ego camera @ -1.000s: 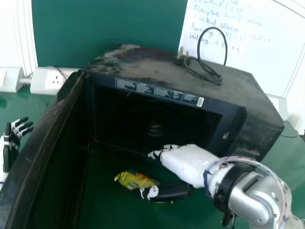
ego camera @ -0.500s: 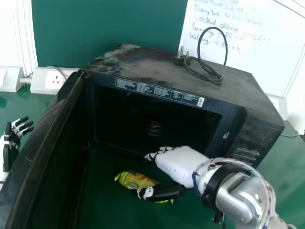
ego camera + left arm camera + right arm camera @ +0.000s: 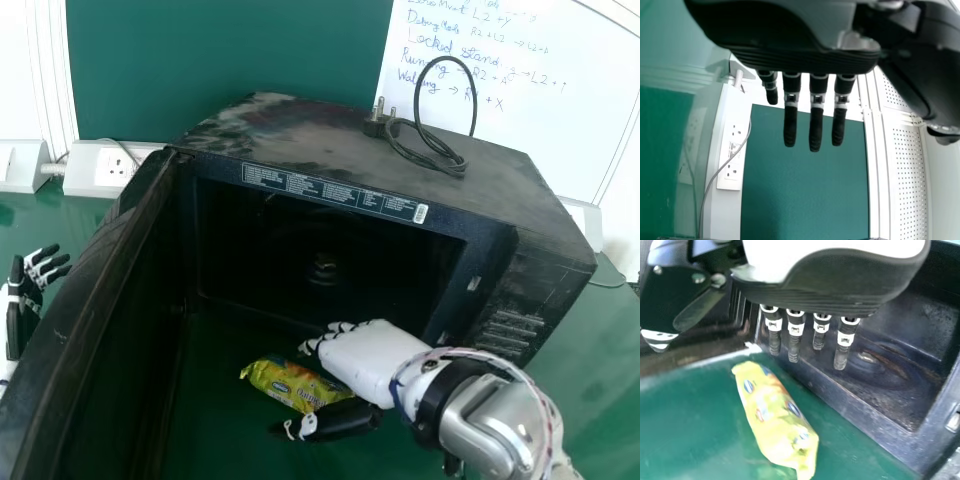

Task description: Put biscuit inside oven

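The right hand is held released, the biscuit packet being left ungrasped on the table between thumb and straight fingers, presumably so that it can be pinched and lifted into the oven beyond the fingertips.

Clear for entry through the wide mouth of the oven, above the bottom frame and inward; walled off on the left by the swung-out door, upright between the left hand and the opening. Obstructed low down by the biscuit packet, flat on the green table before the frame, near the right hand.
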Robot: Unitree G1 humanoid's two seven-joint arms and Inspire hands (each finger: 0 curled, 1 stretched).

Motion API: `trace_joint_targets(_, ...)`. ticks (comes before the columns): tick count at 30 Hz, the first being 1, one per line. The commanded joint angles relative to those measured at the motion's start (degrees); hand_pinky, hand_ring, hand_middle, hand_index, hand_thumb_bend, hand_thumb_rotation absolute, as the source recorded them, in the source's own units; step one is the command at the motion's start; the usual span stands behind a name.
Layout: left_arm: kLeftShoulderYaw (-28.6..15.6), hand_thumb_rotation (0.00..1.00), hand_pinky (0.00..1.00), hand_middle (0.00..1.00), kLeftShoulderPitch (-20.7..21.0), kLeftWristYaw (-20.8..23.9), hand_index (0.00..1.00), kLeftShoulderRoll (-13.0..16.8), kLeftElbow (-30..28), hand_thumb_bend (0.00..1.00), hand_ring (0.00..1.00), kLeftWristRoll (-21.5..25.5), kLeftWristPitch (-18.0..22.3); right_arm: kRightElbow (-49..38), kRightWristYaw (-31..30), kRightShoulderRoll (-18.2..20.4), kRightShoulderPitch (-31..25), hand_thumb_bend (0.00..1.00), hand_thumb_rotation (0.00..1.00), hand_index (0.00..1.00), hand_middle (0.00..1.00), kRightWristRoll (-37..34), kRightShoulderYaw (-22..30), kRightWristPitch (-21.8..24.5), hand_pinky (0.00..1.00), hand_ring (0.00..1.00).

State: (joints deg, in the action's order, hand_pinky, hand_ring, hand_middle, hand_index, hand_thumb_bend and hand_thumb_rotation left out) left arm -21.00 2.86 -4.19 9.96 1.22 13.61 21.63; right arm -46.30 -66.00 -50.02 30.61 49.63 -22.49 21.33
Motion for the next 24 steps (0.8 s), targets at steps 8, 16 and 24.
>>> trace_joint_targets(8,-0.15,0.51,0.63,0.69,-0.53,-0.21,0.73,0.36,-0.85,0.51,0.68,0.24,-0.48,0.93,-8.99,5.52,-1.32,0.97,0.34,0.85,0.86,13.36,-0.57,-4.35,0.76,0.82)
trace_joint_targets(16,-0.28,0.51,0.63,0.69,-0.59,-0.53,0.73,0.40,-0.86,0.51,0.68,0.54,-0.40,2.73,-11.98,11.24,-2.85,0.92,0.28,0.82,0.82,20.15,0.98,-8.11,0.71,0.77)
trace_joint_targets(24,-0.40,0.50,0.63,0.69,-0.70,-0.39,0.73,0.30,-1.35,0.52,0.68,0.47,-0.85,4.97,-13.64,14.70,-2.88,1.00,0.33,0.81,0.82,22.26,2.64,-11.50,0.71,0.76)
